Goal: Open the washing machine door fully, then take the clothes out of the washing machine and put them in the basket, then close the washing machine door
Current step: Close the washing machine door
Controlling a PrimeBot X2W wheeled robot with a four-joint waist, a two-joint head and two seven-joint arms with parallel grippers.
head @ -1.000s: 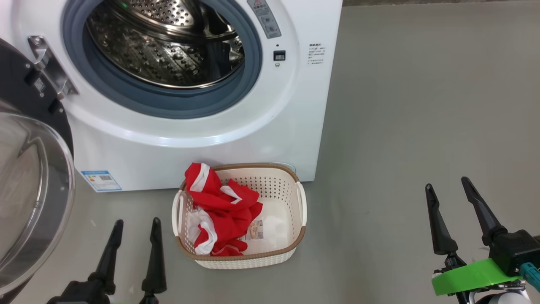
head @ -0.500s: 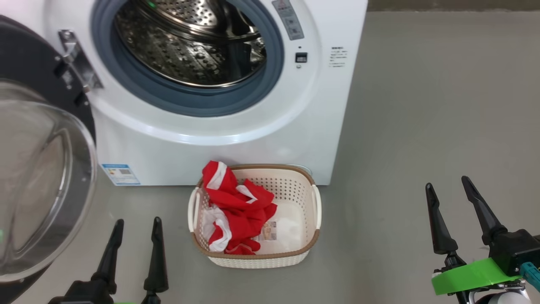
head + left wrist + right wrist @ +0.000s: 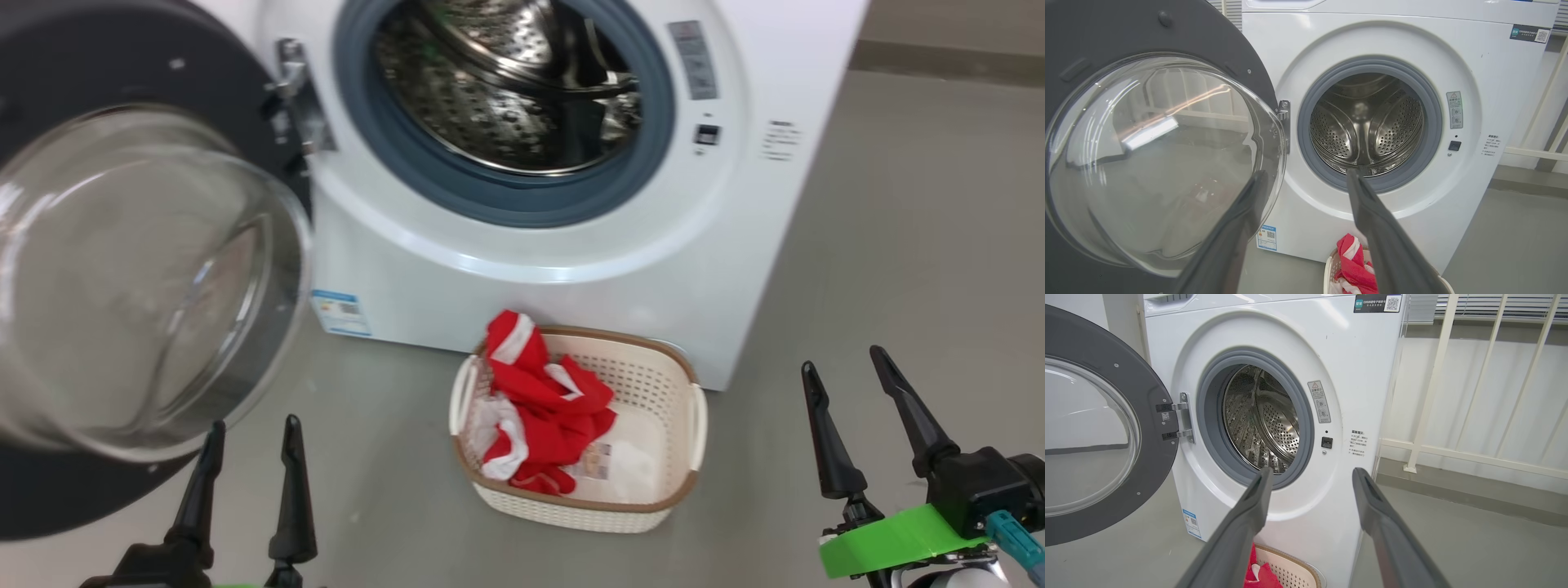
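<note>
We hold our left pincer [image 3: 253,425] and right pincer [image 3: 842,361] spread, empty; the washing machine door [image 3: 147,278] stands wide open at left, red clothes [image 3: 547,408] lying in the basket [image 3: 653,506].

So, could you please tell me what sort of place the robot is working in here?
Probably a laundry corner, perhaps on a balcony: a white front-loading washing machine, a basket holding red clothes, and a white railing beside it.
</note>
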